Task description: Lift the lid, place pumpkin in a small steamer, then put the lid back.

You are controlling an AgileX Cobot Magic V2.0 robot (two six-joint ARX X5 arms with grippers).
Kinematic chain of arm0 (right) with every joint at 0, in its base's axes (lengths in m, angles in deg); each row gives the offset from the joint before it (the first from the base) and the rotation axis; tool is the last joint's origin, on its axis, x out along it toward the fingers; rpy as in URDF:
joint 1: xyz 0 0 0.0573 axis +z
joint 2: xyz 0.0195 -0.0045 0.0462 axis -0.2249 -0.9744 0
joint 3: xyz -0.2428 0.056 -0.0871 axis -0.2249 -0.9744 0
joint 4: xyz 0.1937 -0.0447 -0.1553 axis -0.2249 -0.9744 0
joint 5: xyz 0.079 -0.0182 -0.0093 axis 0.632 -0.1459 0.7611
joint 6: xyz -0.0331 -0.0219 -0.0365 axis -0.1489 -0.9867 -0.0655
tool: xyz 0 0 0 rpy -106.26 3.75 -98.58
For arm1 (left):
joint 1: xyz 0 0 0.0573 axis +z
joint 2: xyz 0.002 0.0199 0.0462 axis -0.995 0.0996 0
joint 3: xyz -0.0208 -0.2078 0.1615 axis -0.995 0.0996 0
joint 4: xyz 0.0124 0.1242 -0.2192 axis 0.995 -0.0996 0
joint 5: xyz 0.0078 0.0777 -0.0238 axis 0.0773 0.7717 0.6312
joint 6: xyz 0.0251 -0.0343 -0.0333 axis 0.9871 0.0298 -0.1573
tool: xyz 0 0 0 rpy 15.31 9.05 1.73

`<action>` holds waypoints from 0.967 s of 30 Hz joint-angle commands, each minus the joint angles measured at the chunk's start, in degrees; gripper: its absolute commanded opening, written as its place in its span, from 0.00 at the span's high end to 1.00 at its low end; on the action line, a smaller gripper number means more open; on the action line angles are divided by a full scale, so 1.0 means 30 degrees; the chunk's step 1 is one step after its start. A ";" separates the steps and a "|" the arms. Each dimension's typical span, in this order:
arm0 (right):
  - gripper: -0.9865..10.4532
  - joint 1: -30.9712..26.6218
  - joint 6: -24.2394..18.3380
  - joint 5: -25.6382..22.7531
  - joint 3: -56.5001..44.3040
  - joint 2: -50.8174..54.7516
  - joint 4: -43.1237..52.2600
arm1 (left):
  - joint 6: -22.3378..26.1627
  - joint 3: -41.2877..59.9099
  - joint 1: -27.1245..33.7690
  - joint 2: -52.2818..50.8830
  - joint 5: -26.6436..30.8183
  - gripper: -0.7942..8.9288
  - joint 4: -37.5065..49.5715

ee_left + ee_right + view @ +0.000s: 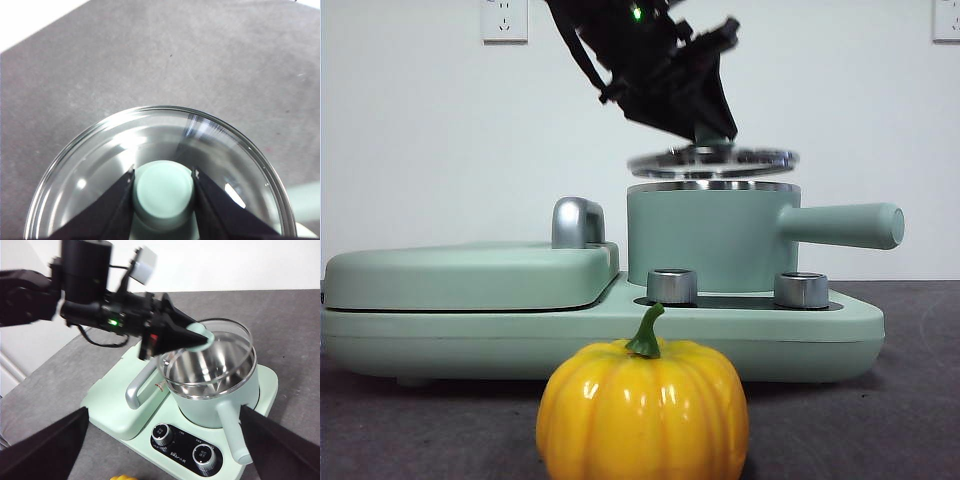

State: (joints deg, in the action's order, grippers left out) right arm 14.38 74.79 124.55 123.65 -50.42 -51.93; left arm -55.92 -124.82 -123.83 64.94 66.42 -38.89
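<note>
1. We see the left end effector [712, 138] closed on the mint-green knob of the lid [712, 160], one black jaw on each side of the knob.
2. The lid hangs just above the steamer [705, 240], slightly tilted and no longer seated on the steel rim. In the right wrist view the lid sits a little off-centre over the open pot.
3. The steamer stands on the right half of a mint-green cooker [600, 335], with its long handle [840, 224] pointing right. Two knobs [672, 286] sit in front of it.
4. The pumpkin [642, 412] rests on the grey surface [880, 420] in front of the cooker, well apart from the pot, stem up.
5. The right end effector [160, 450] waits above the scene with its jaws wide apart, holding nothing.
6. We judge the step in hand to be lifting the lid clear. To do it well, we would keep the grip firm on the small knob, raise straight up until the rim is well clear, then carry the lid aside without swinging it.
7. A tilted glass lid could slip or clip the pot rim, so slow, level motion seems wise.
8. The pot mouth should be left open for the right arm to bring the pumpkin.
</note>
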 commanded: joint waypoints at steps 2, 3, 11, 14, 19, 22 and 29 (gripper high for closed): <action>0.49 -0.0007 -0.0087 0.0051 0.0240 -0.0073 0.0095 | 0.0007 -0.0729 -0.0044 -0.1523 -0.0015 0.83 -0.0583; 0.49 -0.0007 -0.0087 0.0058 0.0240 -0.0073 0.0087 | 0.0073 -0.0729 0.0058 -0.1829 -0.0015 0.83 -0.0911; 0.50 0.1129 -0.0095 -0.0029 0.0240 -0.1071 -0.2025 | 0.0138 -0.0729 0.1953 -0.3417 -0.0015 0.83 -0.3038; 0.50 0.2222 -0.0066 -0.0495 0.0240 -0.1770 -0.2215 | 0.0153 -0.0729 0.2783 -0.3818 -0.0015 0.83 -0.3439; 0.50 0.4787 0.0801 -0.1880 0.0248 -0.3388 -0.1967 | 0.0138 -0.0729 0.4269 -0.4473 -0.0015 0.83 -0.3978; 0.50 0.6557 0.1049 -0.2805 0.0262 -0.4517 -0.1807 | 0.0138 -0.0729 0.5122 -0.4823 -0.0015 0.83 -0.4116; 0.50 1.1664 0.1435 -0.6171 0.1224 -0.8174 -0.1902 | 0.0131 -0.0729 0.7089 -0.5268 -0.0015 0.83 -0.4546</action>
State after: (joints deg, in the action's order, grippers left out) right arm 47.37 78.31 106.95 125.75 -73.52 -57.94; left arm -55.90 -125.15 -102.76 49.64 66.42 -53.84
